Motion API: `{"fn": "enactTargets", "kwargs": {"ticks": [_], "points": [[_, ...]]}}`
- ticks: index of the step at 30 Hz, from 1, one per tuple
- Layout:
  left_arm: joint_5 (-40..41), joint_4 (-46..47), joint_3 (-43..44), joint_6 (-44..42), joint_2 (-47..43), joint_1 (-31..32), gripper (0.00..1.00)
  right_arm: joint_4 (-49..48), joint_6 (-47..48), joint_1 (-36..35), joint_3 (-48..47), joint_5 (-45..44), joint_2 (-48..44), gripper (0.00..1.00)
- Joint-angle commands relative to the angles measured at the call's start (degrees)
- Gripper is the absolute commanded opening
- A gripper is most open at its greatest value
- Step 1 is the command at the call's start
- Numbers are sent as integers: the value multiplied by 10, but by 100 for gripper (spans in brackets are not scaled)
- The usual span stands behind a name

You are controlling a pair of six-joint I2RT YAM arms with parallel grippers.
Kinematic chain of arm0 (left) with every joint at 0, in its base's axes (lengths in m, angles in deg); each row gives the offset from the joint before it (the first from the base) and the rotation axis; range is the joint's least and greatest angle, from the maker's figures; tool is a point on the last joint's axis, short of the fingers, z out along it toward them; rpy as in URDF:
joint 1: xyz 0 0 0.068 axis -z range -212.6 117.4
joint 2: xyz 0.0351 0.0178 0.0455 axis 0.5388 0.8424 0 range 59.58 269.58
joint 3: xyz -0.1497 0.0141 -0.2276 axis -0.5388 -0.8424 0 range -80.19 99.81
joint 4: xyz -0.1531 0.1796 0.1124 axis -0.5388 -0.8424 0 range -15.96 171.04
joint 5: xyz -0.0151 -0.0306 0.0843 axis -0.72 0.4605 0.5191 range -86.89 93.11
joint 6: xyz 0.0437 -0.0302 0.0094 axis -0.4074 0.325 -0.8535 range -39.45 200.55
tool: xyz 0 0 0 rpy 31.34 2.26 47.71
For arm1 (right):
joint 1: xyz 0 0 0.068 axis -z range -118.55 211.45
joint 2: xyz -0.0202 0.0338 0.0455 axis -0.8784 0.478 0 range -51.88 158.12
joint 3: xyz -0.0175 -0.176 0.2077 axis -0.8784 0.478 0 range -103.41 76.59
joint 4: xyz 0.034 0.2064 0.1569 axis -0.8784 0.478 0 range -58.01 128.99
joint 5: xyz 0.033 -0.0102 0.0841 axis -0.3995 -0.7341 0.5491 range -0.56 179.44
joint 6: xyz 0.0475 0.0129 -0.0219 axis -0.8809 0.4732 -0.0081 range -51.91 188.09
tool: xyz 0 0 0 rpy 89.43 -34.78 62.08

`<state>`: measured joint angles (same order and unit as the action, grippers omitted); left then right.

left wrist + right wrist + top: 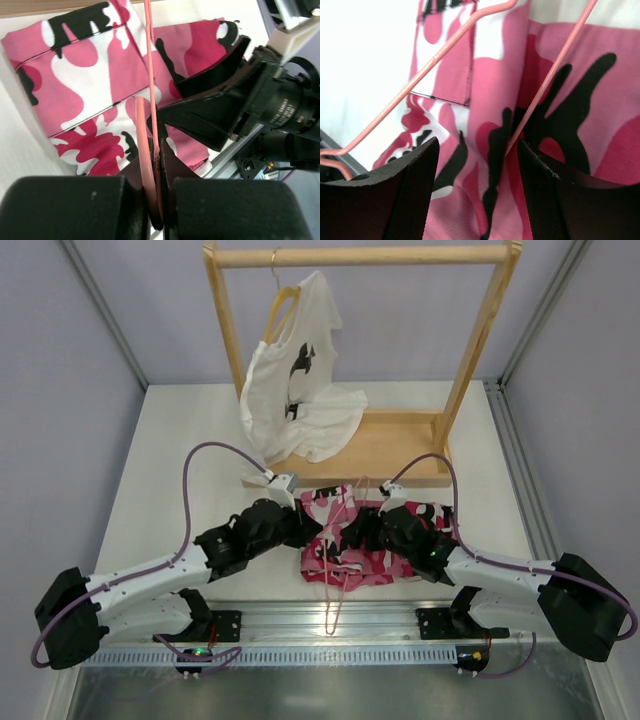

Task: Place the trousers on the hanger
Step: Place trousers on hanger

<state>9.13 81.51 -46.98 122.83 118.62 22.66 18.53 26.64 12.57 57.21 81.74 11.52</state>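
Clamped shut, the left gripper (159, 167) pinched the pink wire hanger (150, 75) between its fingers, low over the camouflage trousers (85, 75). Just to its right, the right gripper (477, 150) stood open with nothing held. One wire of the hanger ran down between its fingers, close to the right-hand one, and another crossed off to the left. Both grippers crowded over the trousers, which lay bunched on the white table (180, 440) just in front of the wooden rack (360, 255). The hanger lay across them, its near end reaching over the metal rail (270, 618). Behind, a white T-shirt (300, 390) with black print hung from a light wooden hanger (283, 302) on the rack, its hem draped onto the rack's base.
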Motion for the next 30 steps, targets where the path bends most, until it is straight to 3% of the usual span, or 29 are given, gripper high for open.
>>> {"fn": "enactTargets", "kwargs": {"ticks": [1, 4, 5, 8, 9, 11, 17, 20, 24, 27, 30], "points": [[56, -26, 7, 37, -8, -2, 1, -75, 15, 1, -7, 13, 4, 66], [62, -21, 7, 46, 5, -2, 0, -76, 12, 1, -21, 16, 32, 58], [67, -25, 9, 56, 6, -2, 1, -76, 10, 1, -25, 19, 37, 44], [95, -51, 14, 82, 8, -2, 0, -75, -1, -1, -29, 28, 47, 27], [107, -63, 18, 90, 4, -2, 1, -70, -6, -2, -28, 26, 44, 12], [134, -104, 24, 109, -3, -2, 0, -48, -24, -9, -21, 21, 18, 4], [229, -278, 45, 164, -53, -2, 0, 36, -64, -56, 38, -61, -102, 4], [241, -296, 34, 169, -88, -2, 0, 54, -66, -57, 56, -66, -150, 4], [236, -283, 16, 170, -105, -2, 0, 45, -71, -68, 52, -65, -144, 4], [209, -288, 22, 156, -92, -3, 0, 104, -70, -68, 40, -126, -150, 4], [168, -291, 41, 120, -62, -3, 0, 225, -86, -55, 17, -186, -179, 4]]}}
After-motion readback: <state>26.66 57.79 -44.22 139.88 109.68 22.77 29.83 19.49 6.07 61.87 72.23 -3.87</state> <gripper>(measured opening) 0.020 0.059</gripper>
